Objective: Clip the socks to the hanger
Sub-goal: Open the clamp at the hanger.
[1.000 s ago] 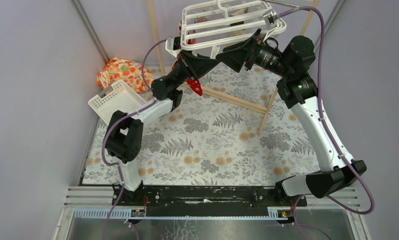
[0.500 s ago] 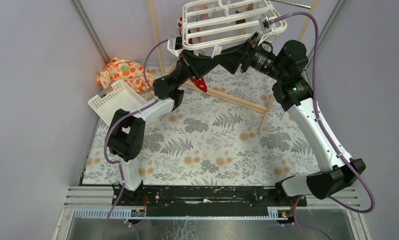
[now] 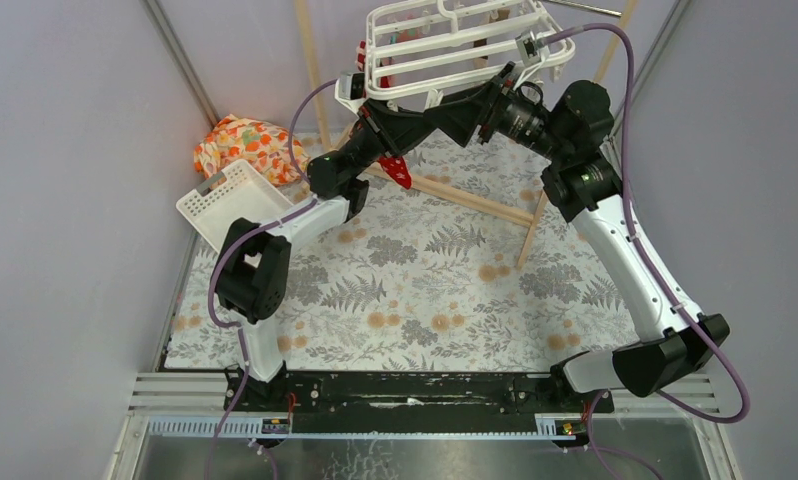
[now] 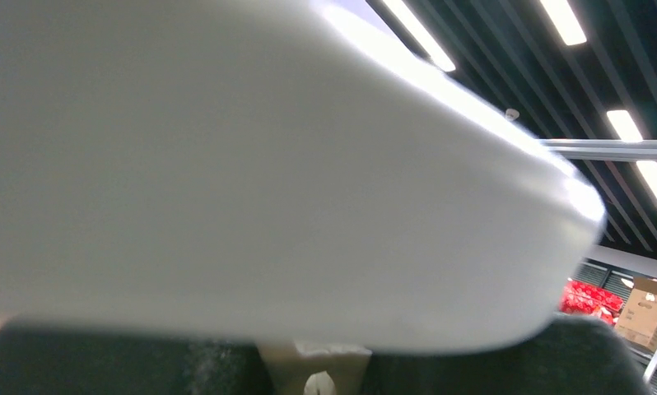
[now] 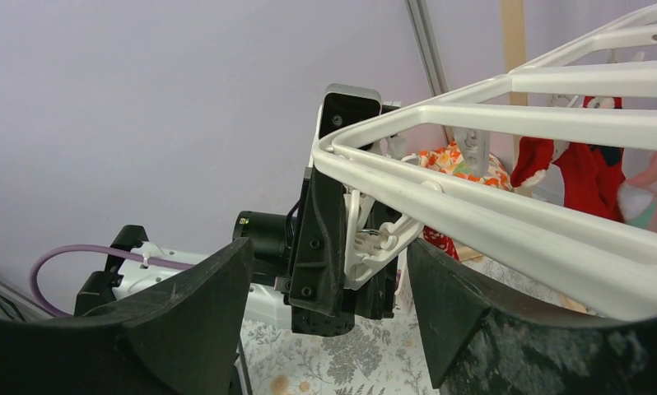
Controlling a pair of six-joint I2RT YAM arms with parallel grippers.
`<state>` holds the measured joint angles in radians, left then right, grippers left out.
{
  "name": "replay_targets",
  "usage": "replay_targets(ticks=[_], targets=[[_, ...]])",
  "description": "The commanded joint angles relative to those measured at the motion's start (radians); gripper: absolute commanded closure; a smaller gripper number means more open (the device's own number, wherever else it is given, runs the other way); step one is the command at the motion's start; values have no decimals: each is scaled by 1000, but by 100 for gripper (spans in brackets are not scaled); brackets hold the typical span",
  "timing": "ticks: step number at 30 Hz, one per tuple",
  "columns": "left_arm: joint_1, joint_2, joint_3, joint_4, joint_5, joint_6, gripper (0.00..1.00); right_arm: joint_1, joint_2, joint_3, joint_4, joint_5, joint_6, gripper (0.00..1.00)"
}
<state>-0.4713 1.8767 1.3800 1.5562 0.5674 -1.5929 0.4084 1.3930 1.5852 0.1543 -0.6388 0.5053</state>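
Hanger (image 3: 462, 45) blocks left wrist view; wooden rack (image 3: 465, 200), basket (image 3: 230, 200), orange cloth (image 3: 245, 145) nearby.

My left arm (image 3: 295, 222) and right arm (image 3: 630, 265) wear smooth white shells over the long links, with blocky black housings at every joint. A purple cable (image 3: 627, 90) loops off each, the right one's arching at one o'clock overhead. A tiny green light glows on a black housing of each. Small screws stud my left wrist's black plates. My right fingers (image 5: 185, 321) are broad, curved, matte black, faintly speckled.
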Motion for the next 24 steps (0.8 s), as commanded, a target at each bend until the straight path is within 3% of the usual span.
replay_targets(ticks=[1, 6, 18, 24], targets=[[-20, 7, 30, 55, 19, -33, 100, 18, 21, 23, 54, 25, 8, 25], [-19, 11, 28, 56, 23, -35, 100, 18, 15, 17, 61, 33, 3, 32], [-29, 15, 21, 56, 20, -40, 100, 22, 29, -14, 137, 57, 31, 32], [-35, 15, 20, 58, 25, -41, 100, 26, 29, -32, 167, 70, 37, 43]])
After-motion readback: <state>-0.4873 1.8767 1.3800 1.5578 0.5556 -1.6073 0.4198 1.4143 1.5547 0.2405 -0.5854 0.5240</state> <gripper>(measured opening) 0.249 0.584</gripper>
